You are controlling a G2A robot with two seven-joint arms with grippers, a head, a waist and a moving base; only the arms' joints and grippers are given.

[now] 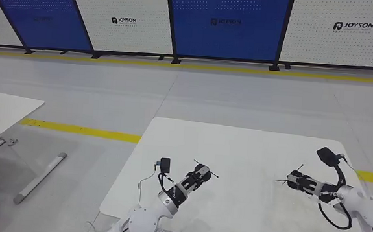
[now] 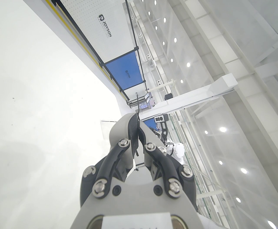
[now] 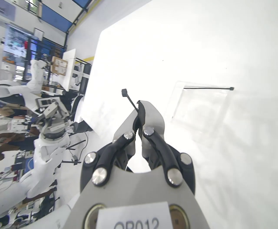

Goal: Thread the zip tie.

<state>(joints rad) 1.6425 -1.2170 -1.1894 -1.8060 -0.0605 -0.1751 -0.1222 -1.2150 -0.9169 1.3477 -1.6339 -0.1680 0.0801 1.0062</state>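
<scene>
White table (image 1: 249, 153): your left tool (image 2: 137, 126) and right tool (image 3: 138, 113) each clench a thin black plastic zip tie (image 3: 129, 100). Likely light, whippy; grip near tips.

A white table (image 1: 249, 153) with rounded corners fills the lower middle of the top view. A second white table (image 1: 5, 110) juts in at the left edge, with a grey bar (image 1: 39, 178) on the floor below it. A yellow line (image 1: 81, 131) crosses the grey floor between them. Blue panels (image 1: 227, 21) and white panels (image 1: 122, 17) line the upper edge. A clear plastic sheet (image 3: 202, 108) lies flat on the table. Cardboard boxes (image 3: 59, 65) sit on a table beyond.
</scene>
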